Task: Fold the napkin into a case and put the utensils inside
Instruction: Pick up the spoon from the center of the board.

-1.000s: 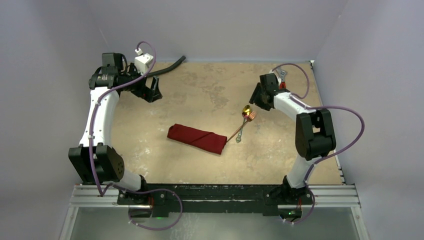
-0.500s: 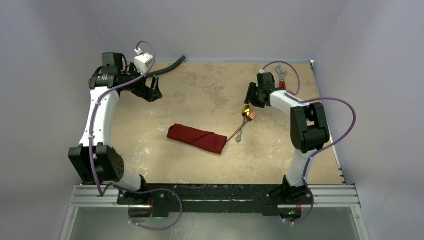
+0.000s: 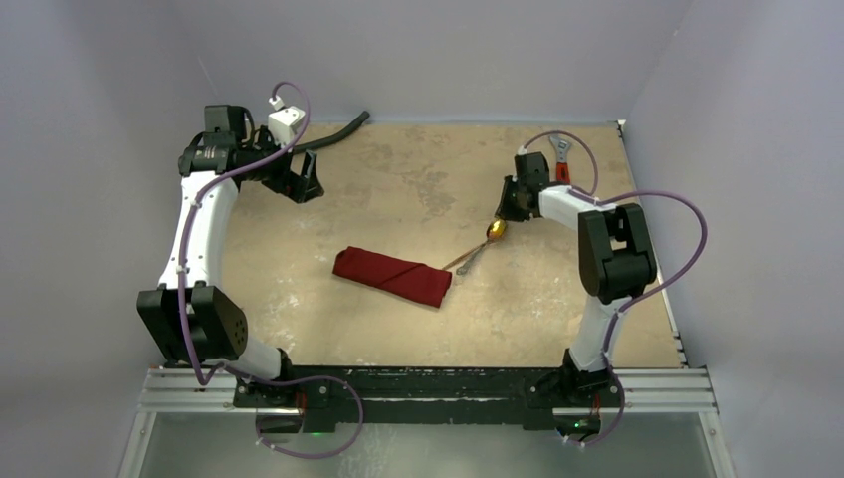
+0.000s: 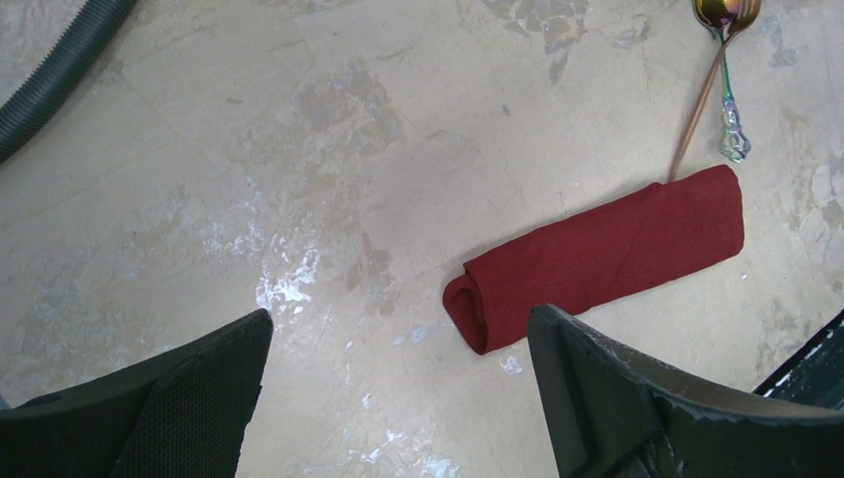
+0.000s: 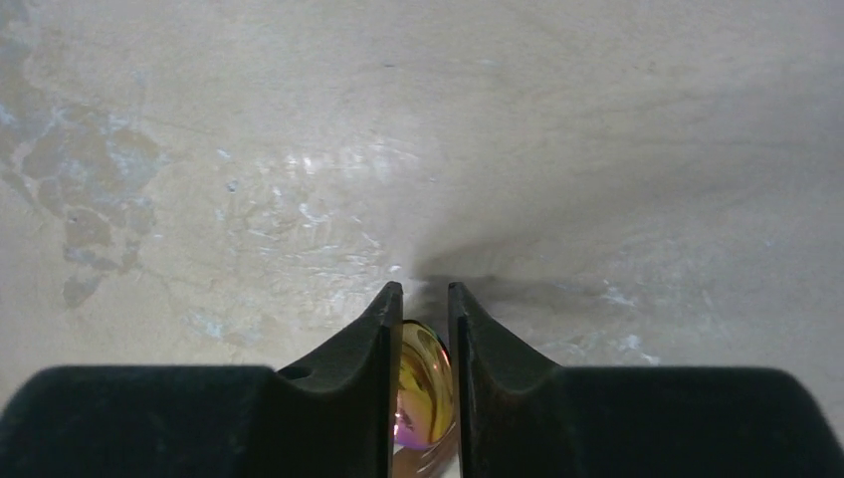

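Right hand [image 5: 418,295] tight around gold spoon [image 5: 419,386]; half hidden between fingers [image 5: 338,398]

Robot lab, plain walls [image 3: 478,50], scuffed table [image 3: 398,329]

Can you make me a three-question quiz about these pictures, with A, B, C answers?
1. The napkin is: A) blue B) dark red C) green
2. The black hose lies: A) at the far left B) on the napkin C) at the near edge
3. The right gripper is: A) wide open B) holding the napkin C) pinching the spoon

Answers: B, the cloth is maroon; A, it curves by the far-left corner; C, the gold bowl sits between its nearly closed fingers.
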